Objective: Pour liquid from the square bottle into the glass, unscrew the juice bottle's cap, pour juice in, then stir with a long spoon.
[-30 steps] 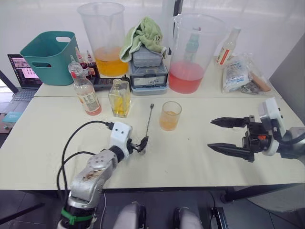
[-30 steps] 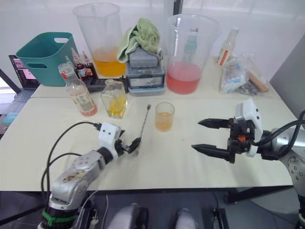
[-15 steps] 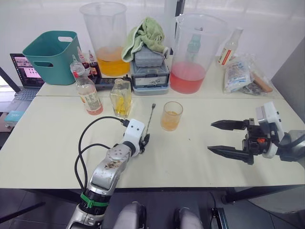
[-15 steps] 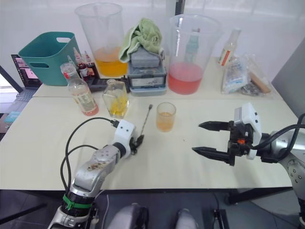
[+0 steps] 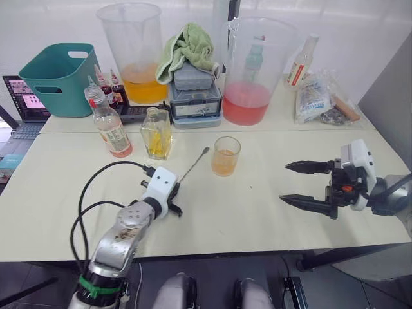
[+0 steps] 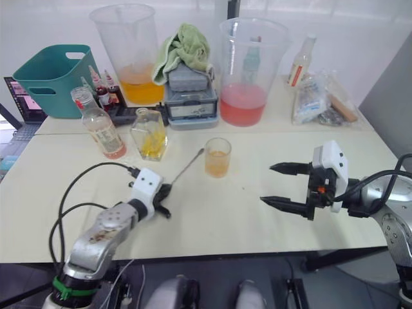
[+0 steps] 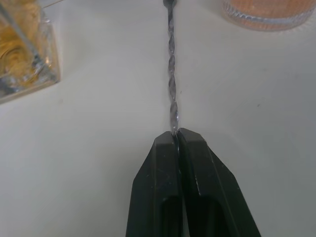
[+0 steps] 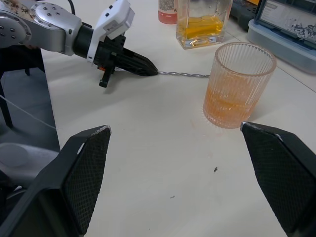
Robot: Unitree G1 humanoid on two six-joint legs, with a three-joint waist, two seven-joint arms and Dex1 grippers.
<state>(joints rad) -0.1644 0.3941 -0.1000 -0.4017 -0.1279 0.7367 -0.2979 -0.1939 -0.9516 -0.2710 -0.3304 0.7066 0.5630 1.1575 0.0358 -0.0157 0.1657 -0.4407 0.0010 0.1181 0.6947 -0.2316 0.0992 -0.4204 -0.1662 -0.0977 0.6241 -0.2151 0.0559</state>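
The long spoon (image 5: 193,165) lies on the table with its thin twisted stem slanting toward the glass (image 5: 226,156), which holds some orange liquid. My left gripper (image 7: 177,136) is shut on the near end of the spoon, low over the table. The square bottle (image 5: 158,133) with yellow liquid and the juice bottle (image 5: 110,126) with pink liquid stand behind it to the left. At the right, well clear of the glass, my right gripper (image 5: 284,181) hangs wide open and empty.
Two big plastic jugs, one with orange (image 5: 135,51) and one with pink liquid (image 5: 251,61), stand at the back beside a grey case (image 5: 196,90) topped with a green towel. A teal basket (image 5: 55,77) is at the back left, and packets (image 5: 315,96) at the back right.
My left gripper has closed on the spoon's near end and drawn back to the left. The spoon now slants more toward the glass. The right gripper has held still.
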